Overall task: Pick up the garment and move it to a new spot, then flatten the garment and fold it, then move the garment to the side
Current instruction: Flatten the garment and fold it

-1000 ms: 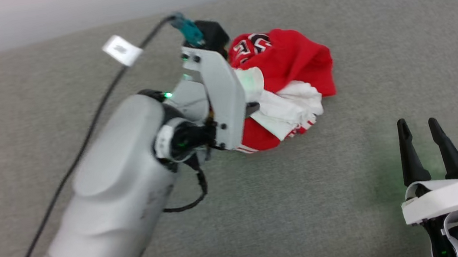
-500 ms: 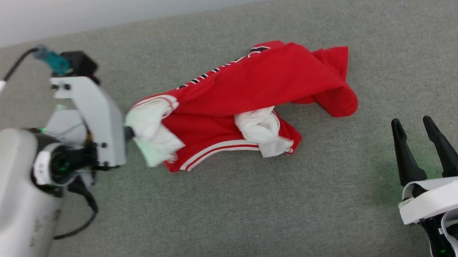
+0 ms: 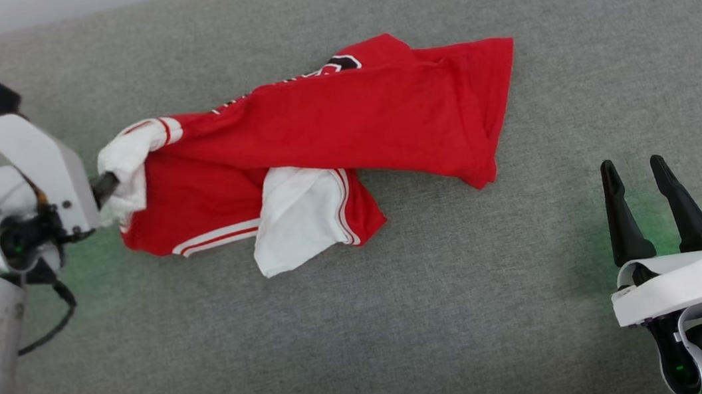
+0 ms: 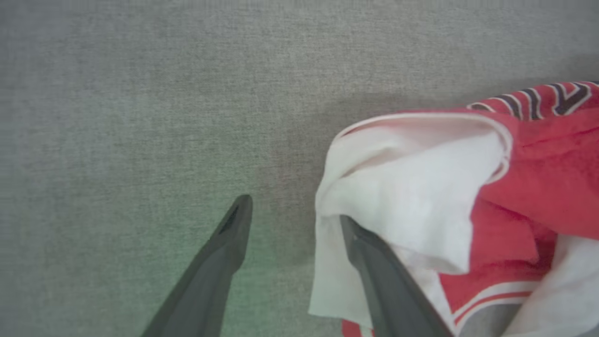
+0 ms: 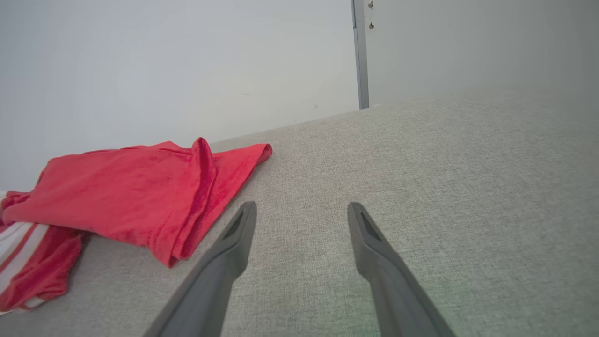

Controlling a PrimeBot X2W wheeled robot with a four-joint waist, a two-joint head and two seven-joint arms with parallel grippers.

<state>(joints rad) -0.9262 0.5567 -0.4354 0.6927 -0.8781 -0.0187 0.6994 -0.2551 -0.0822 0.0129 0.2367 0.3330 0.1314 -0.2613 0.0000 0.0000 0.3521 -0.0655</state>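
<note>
- The garment point(image 3: 340, 111) lies on the grey surface point(image 3: 408, 337), drawn out into a long, crumpled band. Red cloth is uppermost, and it is partly folded over itself.
- At the garment's end toward the robot's left, a bunched white sleeve point(image 3: 127, 159) with a red-striped cuff sits against the left claw point(image 4: 294, 210).
- The left claw stands open, its two dark fingers spread with bare surface between them. The bunched white sleeve drapes over and against one finger point(image 4: 374, 262) and is not pinched between the two.
- A second white sleeve point(image 3: 299, 213) spills out from under the garment's red fold on the side nearer the robot and lies on the surface.
- Next to that sleeve, toward the left claw, the striped hem point(image 3: 215, 237) shows white-and-red bands along the garment's near edge.
- Black lettering point(image 3: 341, 63) outlined in white peeks out at the garment's far edge, mostly hidden by the fold.
- The garment's other end, toward the robot's right, is plain red, with one corner pointing back toward the robot.
- The right claw point(image 3: 632, 164) is well apart from the garment, past that plain red end and nearer the robot. Its fingers stand apart with nothing between them.
- Beyond the garment's far edge, a pale wall point(image 5: 164, 61) with a thin metal post point(image 5: 359, 56) rises behind the surface.
</note>
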